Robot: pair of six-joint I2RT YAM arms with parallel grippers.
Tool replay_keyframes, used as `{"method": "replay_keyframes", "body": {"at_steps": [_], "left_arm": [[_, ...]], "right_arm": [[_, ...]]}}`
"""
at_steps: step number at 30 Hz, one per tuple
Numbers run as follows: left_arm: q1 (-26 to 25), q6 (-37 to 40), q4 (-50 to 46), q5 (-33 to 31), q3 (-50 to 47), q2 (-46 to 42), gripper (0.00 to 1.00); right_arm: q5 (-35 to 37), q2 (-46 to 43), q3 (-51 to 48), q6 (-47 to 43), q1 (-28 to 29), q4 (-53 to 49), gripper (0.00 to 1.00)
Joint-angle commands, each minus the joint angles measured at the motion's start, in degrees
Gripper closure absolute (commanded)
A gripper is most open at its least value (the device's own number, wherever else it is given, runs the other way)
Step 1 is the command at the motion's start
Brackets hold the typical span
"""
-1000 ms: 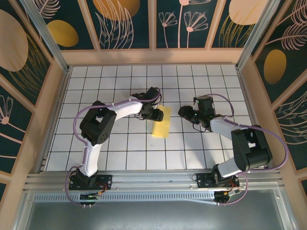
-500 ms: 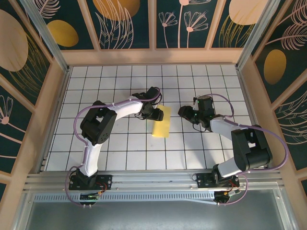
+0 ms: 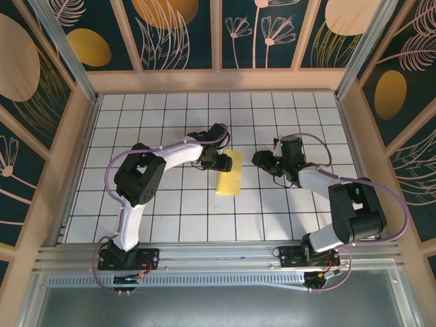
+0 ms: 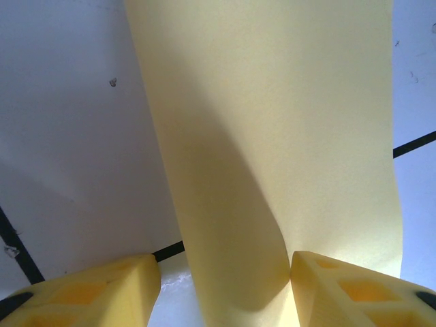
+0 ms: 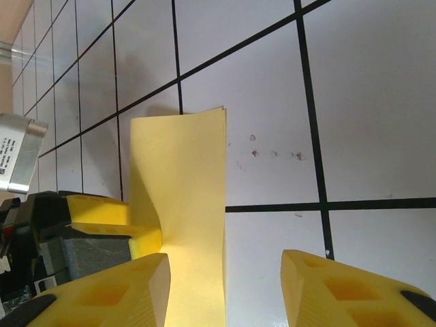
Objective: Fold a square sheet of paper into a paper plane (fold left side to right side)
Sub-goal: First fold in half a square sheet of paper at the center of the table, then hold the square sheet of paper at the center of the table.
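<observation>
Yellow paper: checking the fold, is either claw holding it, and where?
Not gripped: the paper curls between open jaws of the left claw; right claw empty.

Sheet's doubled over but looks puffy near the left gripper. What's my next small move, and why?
Probably ease the left gripper down to press the fold flat. The square sheet of paper lies doubled into a narrow strip, yet in the left wrist view it bows up between the open fingers, so the crease looks unset. The right gripper hangs open, apart from the paper.
</observation>
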Motion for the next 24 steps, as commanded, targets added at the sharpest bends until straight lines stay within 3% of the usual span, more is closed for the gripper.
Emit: {"method": "replay_keyframes", "body": {"at_steps": [1, 5, 13, 24], "left_arm": [[0.44, -0.02, -0.51, -2.75, -0.9, 4.62, 0.44], [0.4, -0.06, -0.51, -2.75, -0.82, 4.63, 0.44], [0.44, 0.01, -0.56, -2.71, -0.9, 4.6, 0.44], [0.38, 0.09, -0.59, -2.82, -0.9, 4.5, 0.44]], "right_arm": [[-2.18, 0.36, -0.18, 0.03, -0.04, 2.51, 0.53], [-6.3, 2.67, 0.7, 1.45, 1.03, 4.84, 0.62], [-10.34, 10.62, 3.05, 6.18, 5.91, 11.78, 0.91], [-8.49, 16.99, 5.7, 5.49, 8.89, 8.9, 0.99]]}}
